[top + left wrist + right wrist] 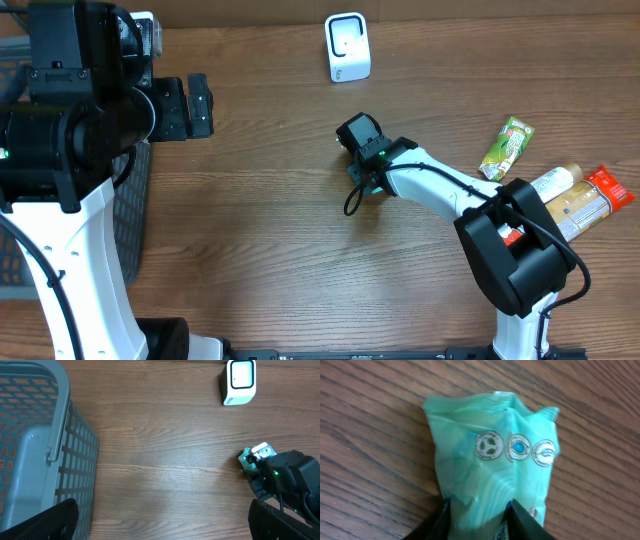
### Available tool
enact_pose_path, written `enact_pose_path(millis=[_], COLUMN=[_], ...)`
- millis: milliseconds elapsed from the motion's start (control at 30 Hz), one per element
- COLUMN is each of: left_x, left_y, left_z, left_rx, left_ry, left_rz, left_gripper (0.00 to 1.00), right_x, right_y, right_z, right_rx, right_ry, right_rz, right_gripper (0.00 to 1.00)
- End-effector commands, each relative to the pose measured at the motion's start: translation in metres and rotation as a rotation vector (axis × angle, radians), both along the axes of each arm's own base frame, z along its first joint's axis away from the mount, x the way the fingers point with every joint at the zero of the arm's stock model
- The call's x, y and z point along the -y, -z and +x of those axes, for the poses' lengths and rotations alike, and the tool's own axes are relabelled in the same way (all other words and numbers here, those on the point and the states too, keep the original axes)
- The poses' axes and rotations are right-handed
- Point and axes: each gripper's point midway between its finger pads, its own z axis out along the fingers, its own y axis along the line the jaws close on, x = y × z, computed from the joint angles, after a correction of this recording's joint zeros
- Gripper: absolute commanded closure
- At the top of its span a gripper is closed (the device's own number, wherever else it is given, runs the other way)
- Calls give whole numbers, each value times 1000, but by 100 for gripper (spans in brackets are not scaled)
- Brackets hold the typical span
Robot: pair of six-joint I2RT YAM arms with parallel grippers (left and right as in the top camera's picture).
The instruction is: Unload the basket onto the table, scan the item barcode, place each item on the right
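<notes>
A pale green plastic packet [490, 455] lies on the wooden table, with three round logos printed near its top. My right gripper [477, 521] has a black finger pressed against each side of its lower end, and the film is creased between them. From overhead the right gripper [358, 137] covers the packet, mid-table. In the left wrist view a green corner of the packet [245, 458] pokes out from under it. The white scanner [347, 46] stands upright at the table's far edge. My left gripper [198, 106] hovers open at the left with nothing between its fingers.
A grey mesh basket [60, 455] stands at the left edge, partly under the left arm. At the right lie a green snack pack [507, 148], a bottle [553, 183] and an orange packet [590, 203]. Bare wood lies between the scanner [240, 380] and the packet.
</notes>
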Motion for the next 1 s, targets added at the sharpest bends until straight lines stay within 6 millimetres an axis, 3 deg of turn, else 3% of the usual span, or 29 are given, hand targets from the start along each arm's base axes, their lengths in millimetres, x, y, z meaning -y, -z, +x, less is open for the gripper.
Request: enact_pose_path(millis=[0,133,300,367,433,567,633,767,867,967], left_x=[1,1,1,1,1,1,1,1,1,1], left_y=[-2,-2,-2,-2,-2,-2,-2,-2,-2,-2], left_z=[0,0,0,0,0,0,0,0,0,0], left_rx=[8,7,8,8,7,7,7,8,8,8], left_ry=[20,20,20,20,20,20,20,20,20,20], left_rz=[5,5,5,5,5,5,5,5,5,5], left_gripper=[0,0,0,1,0,0,0,0,0,1], right_x=[29,25,-6,-51,-77,-114,-121,-129,-130,-123], right_y=[62,61,32,-16,-48,-105,-113,-100,-78,-43], right_z=[-58,-70,-77,-85,-91,-102,-105,-107,-104,-96], right_rx=[-237,-290,-389,-502,-566,-705,-744,-795,-809,-802], right_ry=[7,-10,-11,-41,-83,-190,-226,-215,-169,-70], right_rz=[-87,-80,55,303,485,874,973,1058,1058,978], right_gripper=[74,95,96,96,96,96,96,96,96,96])
